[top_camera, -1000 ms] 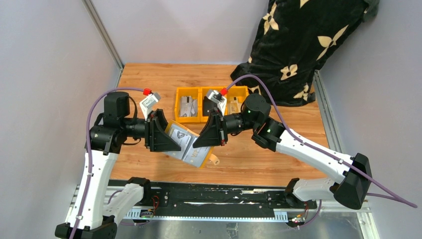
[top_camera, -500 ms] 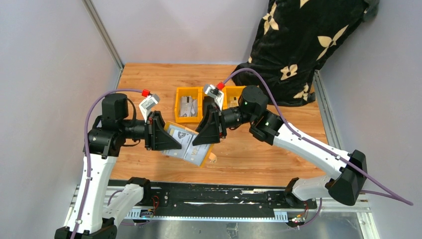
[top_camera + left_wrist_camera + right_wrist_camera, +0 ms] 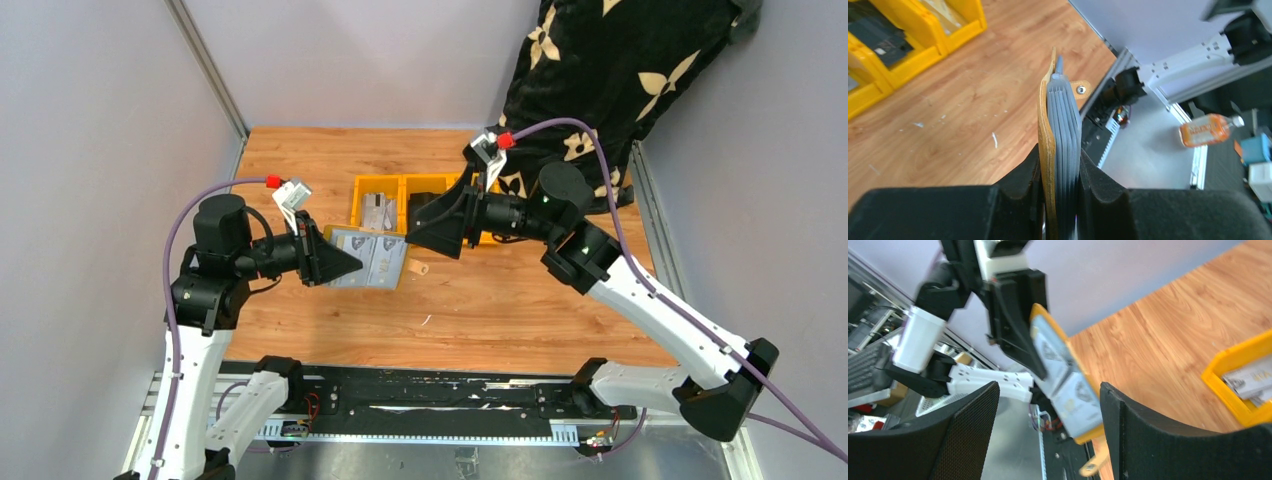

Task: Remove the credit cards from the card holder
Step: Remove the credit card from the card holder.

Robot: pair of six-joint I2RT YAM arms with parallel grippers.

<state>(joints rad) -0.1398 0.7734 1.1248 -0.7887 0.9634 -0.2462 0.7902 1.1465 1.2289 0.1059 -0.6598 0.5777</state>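
The mustard-tan, leather-look folding card holder is held off the wooden table, left of the table's middle and just in front of a row of orange-yellow plastic bins. It lies open with its inner side turned up and toward the right arm. Pale blue-grey credit cards with silvery printed faces sit in its pockets. Its short snap tab sticks out from the edge farthest from the left arm.

The left gripper grips the card holder by its left edge. In the left wrist view the holder is seen edge-on. The tan cover is on one side and a packed stack of grey layers is on the other, both pinched between the two black fingers, which are drawn in narrow against it. The snap tab shows at the far end, above the table.

The right gripper is just up and to the right of the card holder, over the near side of the bins, and does not touch it. In the right wrist view its two black fingers stand wide apart with nothing between them. The card holder and its cards show beyond the gap, hanging from the left gripper.

One bin holds greyish cards and the next holds something black. A black cloth with a pale flower pattern hangs at the far right corner.
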